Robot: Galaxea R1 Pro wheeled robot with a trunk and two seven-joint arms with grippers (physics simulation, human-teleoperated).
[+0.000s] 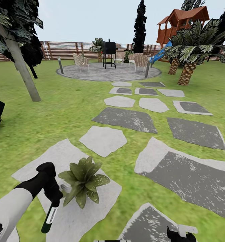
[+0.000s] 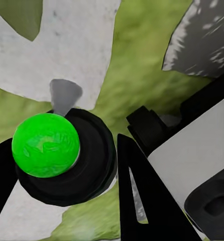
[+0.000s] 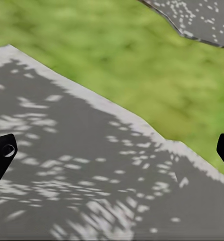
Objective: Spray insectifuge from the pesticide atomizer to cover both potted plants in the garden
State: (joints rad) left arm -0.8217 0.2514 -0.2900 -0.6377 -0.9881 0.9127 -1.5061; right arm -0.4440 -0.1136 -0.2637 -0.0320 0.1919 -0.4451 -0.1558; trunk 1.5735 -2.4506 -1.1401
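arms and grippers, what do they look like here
The left arm has a smooth white forearm shell that runs into a matte black wrist and a black left gripper. In the left wrist view its fingers are flat black wedges beside a white housing with a black socket. The right gripper has black fingertips, one with a small round hole. No cables or markings are visible.
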